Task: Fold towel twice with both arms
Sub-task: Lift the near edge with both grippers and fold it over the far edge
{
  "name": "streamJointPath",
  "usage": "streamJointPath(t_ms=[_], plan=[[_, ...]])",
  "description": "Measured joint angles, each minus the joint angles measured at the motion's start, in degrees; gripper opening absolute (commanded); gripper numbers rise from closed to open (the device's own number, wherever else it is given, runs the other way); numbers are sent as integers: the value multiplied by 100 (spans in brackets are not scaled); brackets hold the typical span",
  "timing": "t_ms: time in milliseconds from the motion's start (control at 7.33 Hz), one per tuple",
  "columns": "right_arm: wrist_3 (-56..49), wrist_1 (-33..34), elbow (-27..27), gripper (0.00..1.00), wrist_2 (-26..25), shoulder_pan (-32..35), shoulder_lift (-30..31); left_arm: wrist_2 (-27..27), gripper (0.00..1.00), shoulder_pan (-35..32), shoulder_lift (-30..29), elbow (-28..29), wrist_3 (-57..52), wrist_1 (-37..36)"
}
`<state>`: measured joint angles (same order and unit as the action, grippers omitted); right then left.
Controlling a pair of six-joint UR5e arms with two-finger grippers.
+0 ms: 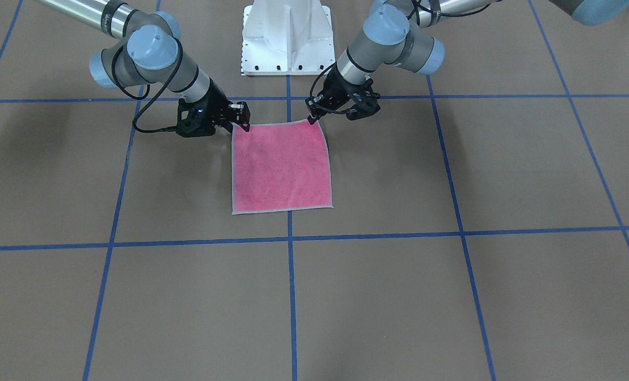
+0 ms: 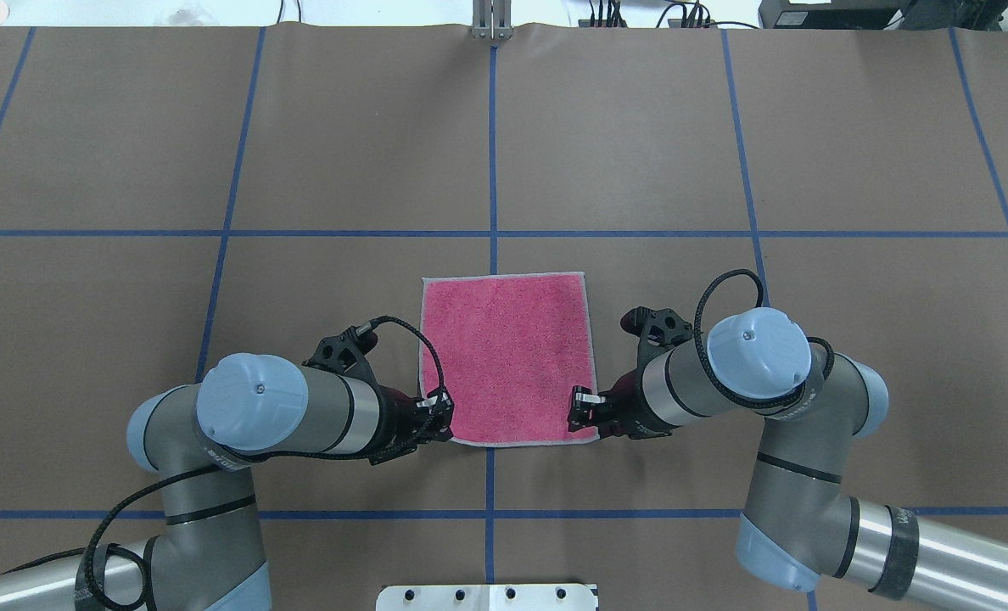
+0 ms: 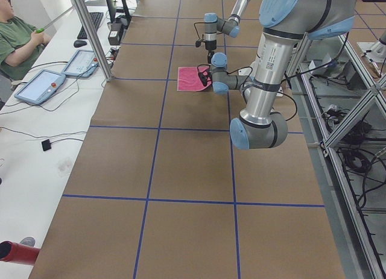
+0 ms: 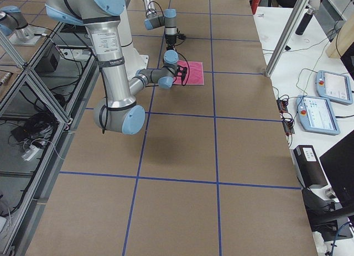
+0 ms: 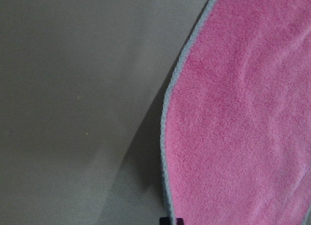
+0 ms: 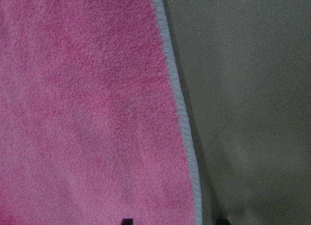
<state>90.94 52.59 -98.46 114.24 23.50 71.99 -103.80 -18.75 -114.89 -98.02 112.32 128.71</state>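
Towel [image 2: 506, 356] pink-up, centre of bench [image 2: 215, 170]. L gripper [image 2: 443, 416] clamped on 7 o'clock corner, R gripper [image 2: 578, 411] closing on 5 o'clock. Risk: uneven lift skews fold; shallow pinch may slip.

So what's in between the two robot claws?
The pink towel: in the overhead view its near edge spans from the left gripper to the right gripper.
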Motion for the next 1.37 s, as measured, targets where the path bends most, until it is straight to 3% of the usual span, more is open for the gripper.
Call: streamJointPath(t_ms=[819, 1365], plan=[[210, -74, -209, 0, 8, 237, -72, -11, 0, -171, -20, -254, 100, -14], [360, -43, 43, 0, 1, 607, -452, -39, 0, -620, -203, -92, 99, -20]])
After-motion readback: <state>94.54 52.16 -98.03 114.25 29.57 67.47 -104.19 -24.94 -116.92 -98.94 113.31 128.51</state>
